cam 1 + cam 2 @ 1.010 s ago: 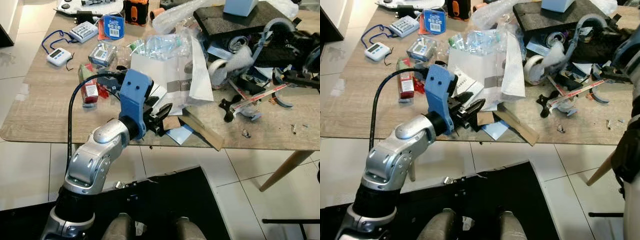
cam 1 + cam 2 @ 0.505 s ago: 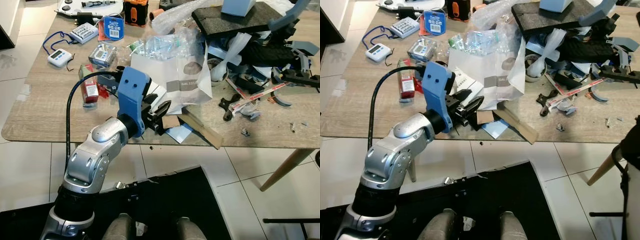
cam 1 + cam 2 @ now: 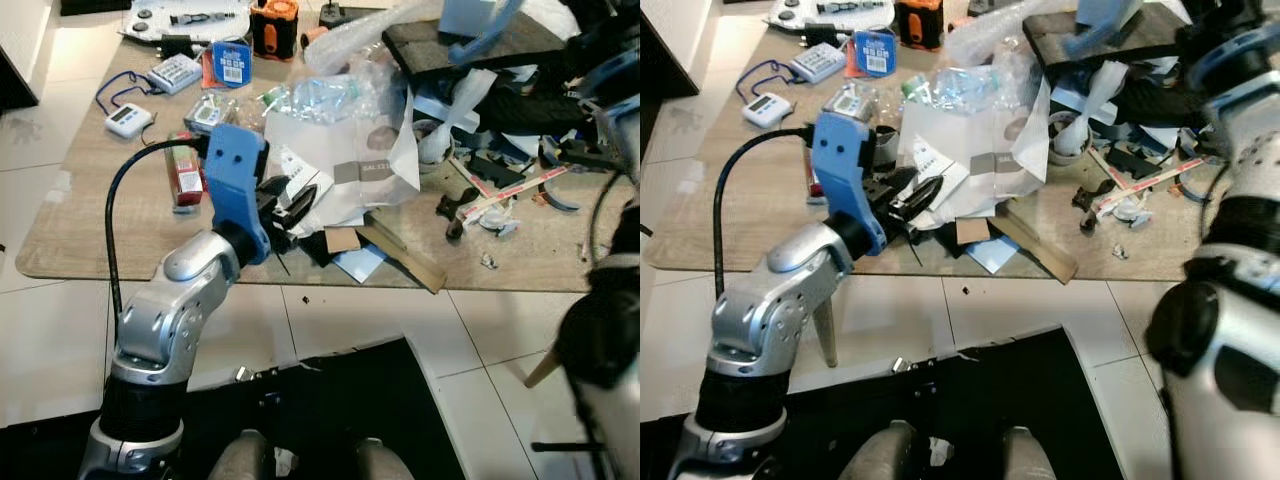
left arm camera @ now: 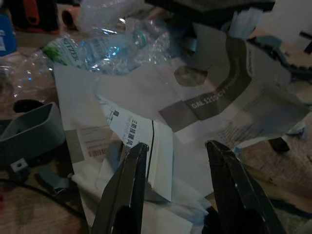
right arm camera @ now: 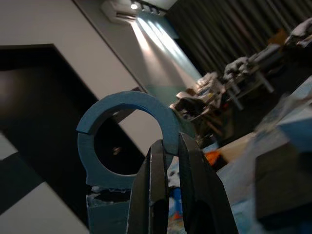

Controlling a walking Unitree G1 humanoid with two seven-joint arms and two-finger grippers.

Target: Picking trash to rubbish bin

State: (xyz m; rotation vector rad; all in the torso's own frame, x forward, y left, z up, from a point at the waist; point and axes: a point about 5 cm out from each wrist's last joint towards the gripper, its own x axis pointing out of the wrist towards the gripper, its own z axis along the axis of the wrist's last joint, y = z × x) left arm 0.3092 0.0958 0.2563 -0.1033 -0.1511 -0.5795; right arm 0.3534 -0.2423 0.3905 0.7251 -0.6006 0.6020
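While I hold the left gripper point(image 4: 178, 190) low over the near edge of the wooden table point(image 3: 80, 235), its two fingers stand wide apart with nothing between them, straddling the folded white slip point(image 4: 146, 153) that lies directly under the tips.

Since a second ago my right arm has come up: the blue ring-shaped plastic piece point(image 5: 127, 141) that it already held above the black and blue scraps at the far right of the table is now higher off the pile, pinched by its rim between the right gripper point(image 5: 168, 165) fingers, which are closed narrow on it. In the head view that gripper point(image 3: 478, 35) sits high at the far side, well apart from the left one, and the right forearm now crowds the right of the view. I judge this means one piece of trash is secured and ready to carry to the bin, which I cannot see from here. The left arm has also eased a little further left and forward over the papers.

Readable writing: the grey band on the crumpled white mailer bag point(image 4: 229, 87) just ahead of the left fingers shows "GAL 12", with the following characters unclear. The slip under the fingers carries a barcode and printed characters too small to read. A crushed clear water bottle point(image 4: 97, 46) beyond has a green label, lettering illegible.
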